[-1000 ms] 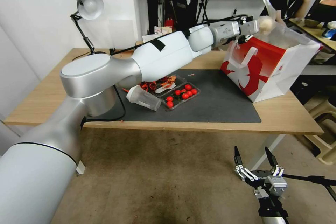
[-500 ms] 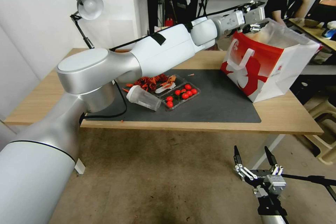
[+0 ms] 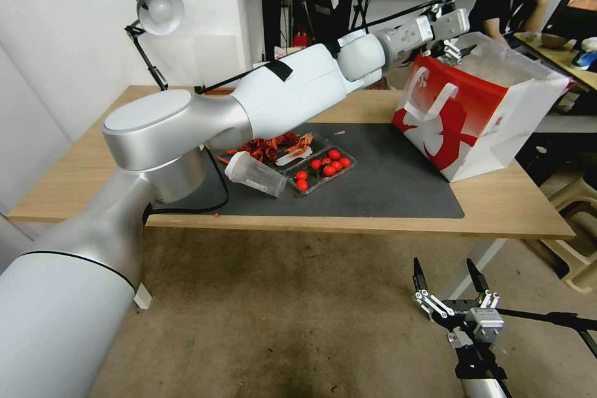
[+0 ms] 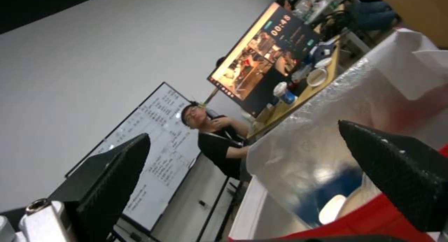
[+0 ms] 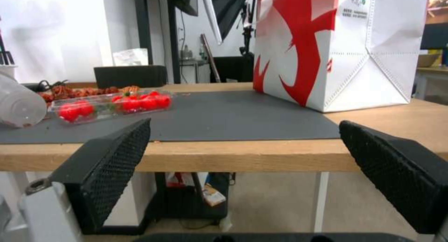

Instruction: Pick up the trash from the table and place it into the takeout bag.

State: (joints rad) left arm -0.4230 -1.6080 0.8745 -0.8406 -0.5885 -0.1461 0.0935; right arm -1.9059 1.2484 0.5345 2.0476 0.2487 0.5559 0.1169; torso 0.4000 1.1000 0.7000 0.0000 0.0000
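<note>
Left pincer (image 3: 453,23) hovering over takeout bag (image 3: 479,118) mouth, fingers spread, gripping nothing; bag contents blurring behind liner. Right pincer (image 3: 446,276) idling in front of tabletop (image 3: 497,205), agape.

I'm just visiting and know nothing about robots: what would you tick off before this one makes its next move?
1. Left gripper empty: ok, fingers open above the bag's mouth.
2. Red and white paper takeout bag upright on the light wood table: ok.
3. Trash left to collect: not ok, a clear lidded plastic cup lies tipped on the dark grey mat.
4. Clear tray of red tomatoes beside the cup, could be nudged: cannot tell.
5. Right gripper out of the way: ok, open, in front of the table edge.
</note>
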